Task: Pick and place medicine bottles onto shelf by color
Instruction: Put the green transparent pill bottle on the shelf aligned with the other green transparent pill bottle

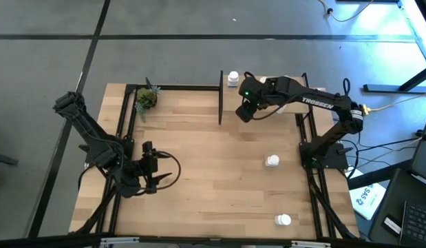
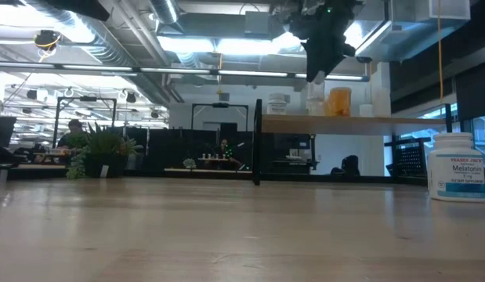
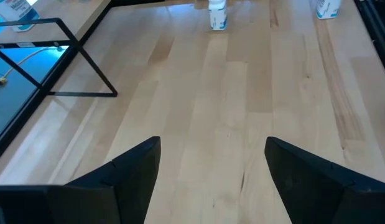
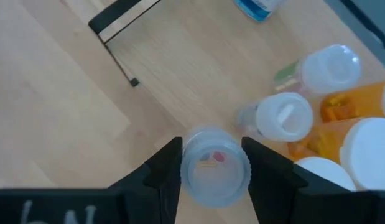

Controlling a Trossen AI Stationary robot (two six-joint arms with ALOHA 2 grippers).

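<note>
Clear plastic bottle (image 4: 214, 165), likely light and slick, sits clamped at its cap between the right gripper (image 4: 212, 163) fingers above the shelf (image 2: 336, 124); the left gripper (image 3: 211, 168) gapes empty.

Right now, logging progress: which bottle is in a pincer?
The clear bottle, between the right pincer's fingers above the shelf; the others stand free.

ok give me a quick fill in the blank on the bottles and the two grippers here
1. The right gripper is shut on a ____ bottle above the shelf.
2. The left gripper is open and holds ____.
3. In the high view, ____ white bottles stand on the table below the shelf.

Missing words: clear; nothing; two
</note>
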